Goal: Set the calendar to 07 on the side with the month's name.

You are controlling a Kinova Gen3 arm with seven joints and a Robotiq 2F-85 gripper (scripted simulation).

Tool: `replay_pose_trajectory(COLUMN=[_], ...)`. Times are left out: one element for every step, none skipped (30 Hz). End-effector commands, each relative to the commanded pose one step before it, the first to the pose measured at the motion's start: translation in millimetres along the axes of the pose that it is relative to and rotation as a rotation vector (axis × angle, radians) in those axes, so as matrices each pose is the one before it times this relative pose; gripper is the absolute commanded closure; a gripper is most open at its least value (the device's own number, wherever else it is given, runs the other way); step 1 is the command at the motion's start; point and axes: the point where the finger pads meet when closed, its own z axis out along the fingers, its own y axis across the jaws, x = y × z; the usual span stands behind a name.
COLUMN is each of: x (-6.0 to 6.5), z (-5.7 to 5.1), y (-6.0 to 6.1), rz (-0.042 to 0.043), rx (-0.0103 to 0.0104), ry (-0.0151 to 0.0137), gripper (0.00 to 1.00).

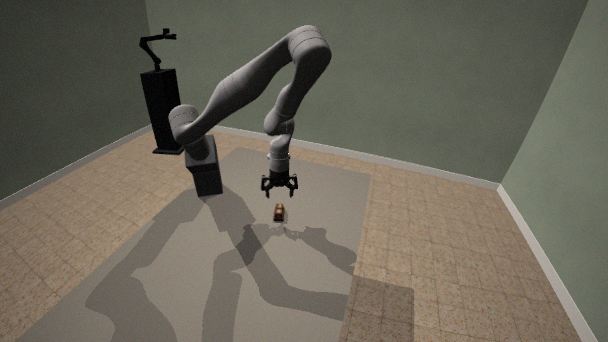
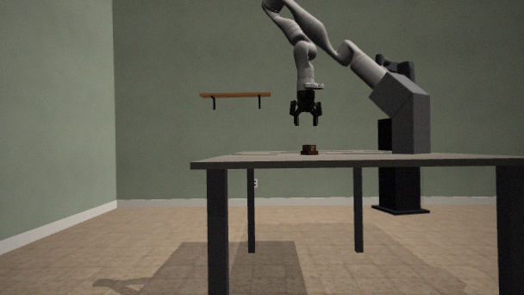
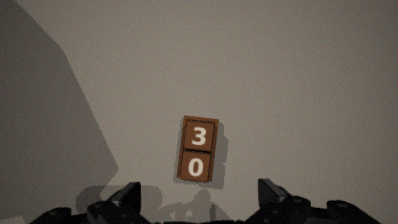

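The brown calendar tray lies flat on the grey table with two cubes side by side in it. In the wrist view the farther cube (image 3: 199, 136) shows a white 3 on top and the nearer cube (image 3: 195, 167) shows a white 0 on top. The side with the month's name is not visible. The tray also shows in the top view (image 1: 279, 212) and the exterior view (image 2: 309, 149). My gripper (image 1: 279, 189) hangs well above the tray, open and empty; it also shows in the exterior view (image 2: 305, 120) and, as fingertips, at the bottom of the wrist view (image 3: 199, 197).
The arm's grey base block (image 1: 204, 170) stands on the table behind and left of the tray. A wooden wall shelf (image 2: 234, 95) hangs far behind. A black pedestal with a small arm (image 1: 161, 107) stands on the floor near the wall.
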Motion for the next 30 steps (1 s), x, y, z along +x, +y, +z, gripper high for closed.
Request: replay_pose_trajectory(x=[-0.65, 0.03, 0.00, 0.00, 0.02, 0.02, 0.02, 0.02, 0.02, 0.01, 0.01, 0.01, 0.01, 0.01, 0.01, 0.00, 0.00, 0.00, 0.00, 0.00, 0.00, 0.00, 0.00, 0.00, 0.00, 0.00, 0.00, 0.00, 0.00, 0.00], z=[2.37, 0.43, 0.00, 0.00, 0.40, 0.36, 0.33, 0.29, 0.26, 0.23, 0.20, 0.17, 0.14, 0.12, 0.09, 0.07, 0.05, 0.04, 0.02, 0.00, 0.00, 0.01, 0.00, 0.00, 0.00, 0.00, 0.00, 0.00, 0.00, 0.00], y=[-1.59, -0.02, 0.00, 0.00, -0.02, -0.02, -0.02, -0.02, -0.02, -0.02, -0.01, -0.01, -0.01, -0.01, -0.01, -0.01, 0.00, 0.00, 0.00, 0.00, 0.00, 0.00, 0.00, 0.00, 0.00, 0.00, 0.00, 0.00, 0.00, 0.00], rz=[0.03397, 0.01476, 0.00000, 0.00000, 0.01359, 0.01242, 0.01127, 0.01014, 0.00903, 0.00795, 0.00691, 0.00591, 0.00497, 0.00408, 0.00326, 0.00251, 0.00184, 0.00126, 0.00079, 0.00000, 0.00000, 0.00041, 0.00016, 0.00002, 0.00000, 0.00000, 0.00000, 0.00000, 0.00000, 0.00000], rx=[0.00192, 0.00005, 0.00000, 0.00000, 0.00005, 0.00005, 0.00005, 0.00004, 0.00004, 0.00003, 0.00003, 0.00003, 0.00002, 0.00002, 0.00002, 0.00001, 0.00001, 0.00001, 0.00000, 0.00000, 0.00000, 0.00000, 0.00000, 0.00000, 0.00000, 0.00000, 0.00000, 0.00000, 0.00000, 0.00000], ry=[-0.00057, 0.00012, 0.00000, 0.00000, 0.00011, 0.00010, 0.00009, 0.00008, 0.00007, 0.00007, 0.00006, 0.00005, 0.00004, 0.00003, 0.00003, 0.00002, 0.00002, 0.00001, 0.00001, 0.00000, 0.00000, 0.00000, 0.00000, 0.00000, 0.00000, 0.00000, 0.00000, 0.00000, 0.00000, 0.00000], gripper=[0.00, 0.00, 0.00, 0.00, 0.00, 0.00, 0.00, 0.00, 0.00, 0.00, 0.00, 0.00, 0.00, 0.00, 0.00, 0.00, 0.00, 0.00, 0.00, 0.00, 0.00, 0.00, 0.00, 0.00, 0.52, 0.52, 0.52, 0.52, 0.52, 0.52])
